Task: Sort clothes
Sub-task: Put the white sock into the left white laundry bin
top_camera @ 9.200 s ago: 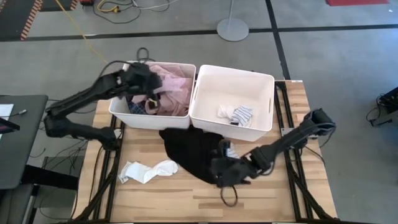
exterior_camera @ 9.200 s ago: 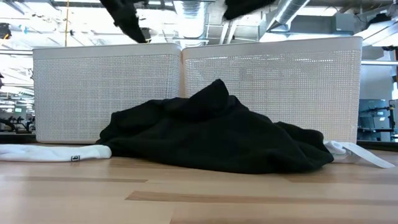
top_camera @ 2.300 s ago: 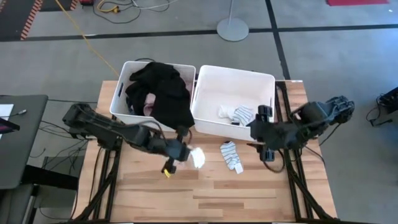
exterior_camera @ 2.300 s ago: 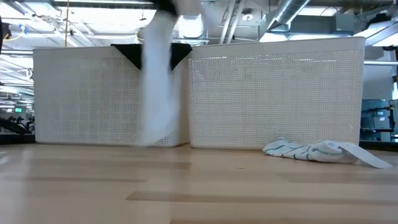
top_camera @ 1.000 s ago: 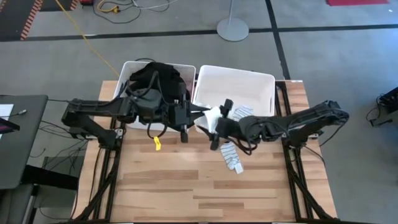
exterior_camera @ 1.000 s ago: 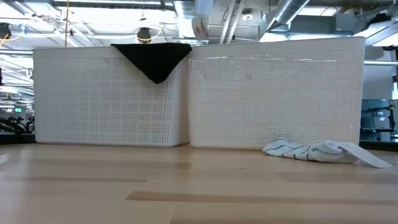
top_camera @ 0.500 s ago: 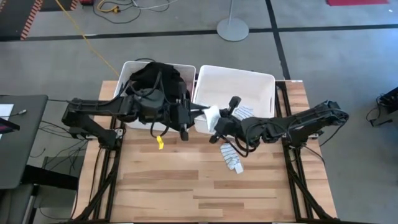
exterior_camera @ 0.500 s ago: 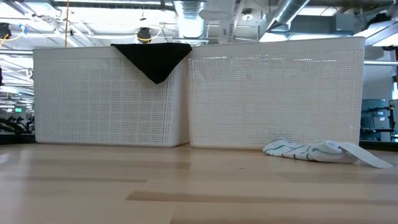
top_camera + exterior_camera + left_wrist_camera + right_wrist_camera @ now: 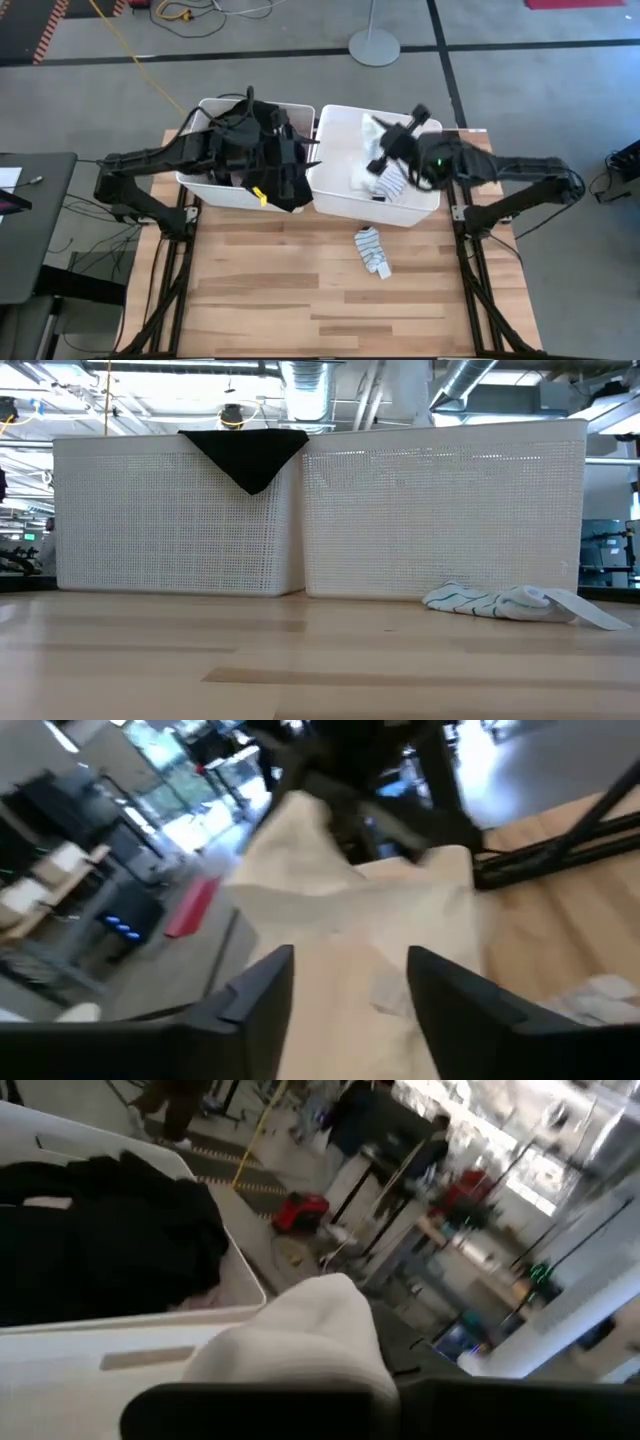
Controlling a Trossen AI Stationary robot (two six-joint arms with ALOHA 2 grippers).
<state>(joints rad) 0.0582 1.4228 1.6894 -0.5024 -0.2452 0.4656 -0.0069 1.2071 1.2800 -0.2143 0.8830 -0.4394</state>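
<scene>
My right gripper (image 9: 387,150) is shut on a white sock (image 9: 373,130) above the right white bin (image 9: 430,128). Over the right-hand edge of the left bin (image 9: 205,110), my left gripper (image 9: 305,165) is open with nothing between its fingers (image 9: 345,990). A black garment (image 9: 265,150) fills the left bin, and one corner (image 9: 247,458) hangs over the near rim. More socks (image 9: 388,182) lie inside the right bin. A striped sock (image 9: 374,250) lies flat on the table in front of it. My right gripper pinches the white sock (image 9: 300,1335) between its two fingers (image 9: 260,1405), and a rounded bunch of the sock bulges out past them. The sock is lifted clear above the right bin's inside. Which part of the sock the fingers have, they hide themselves.
The two white bins stand side by side at the table's far edge. The wooden tabletop (image 9: 300,300) in front of them holds only the striped sock (image 9: 490,601). Beyond the table are floor cables and a round stand base (image 9: 374,45).
The white sock has passed from my left gripper to my right. My left gripper has let go and drawn back toward the left bin. My right gripper has taken hold and carried the sock up and toward the far right, over the right bin.
</scene>
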